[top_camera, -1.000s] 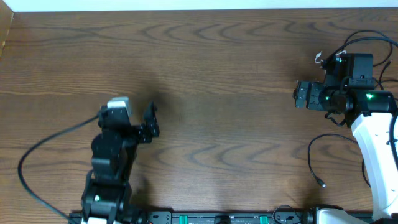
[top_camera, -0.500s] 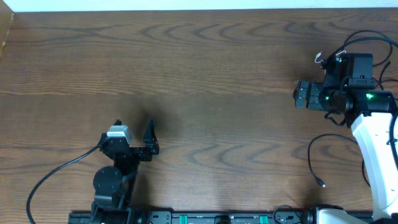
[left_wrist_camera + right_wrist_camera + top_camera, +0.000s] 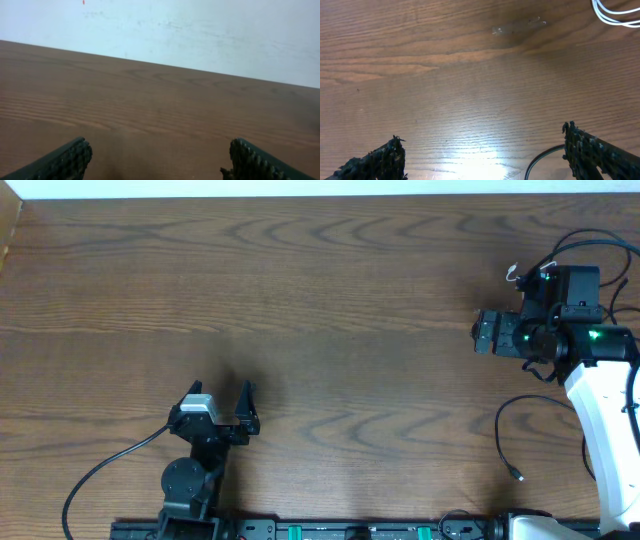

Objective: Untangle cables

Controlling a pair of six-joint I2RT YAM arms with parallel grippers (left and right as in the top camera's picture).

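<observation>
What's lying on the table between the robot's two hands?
Nothing. In the overhead view, the stretch of table between the left hand and the right hand is just bare brown wood.

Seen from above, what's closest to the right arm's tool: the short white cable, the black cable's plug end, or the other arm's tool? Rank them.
From the right tool, overhead:
1. The short thin white cable, just above it.
2. The small plug end of the thin black cable, well below it.
3. The left tool, far across on the left.
</observation>
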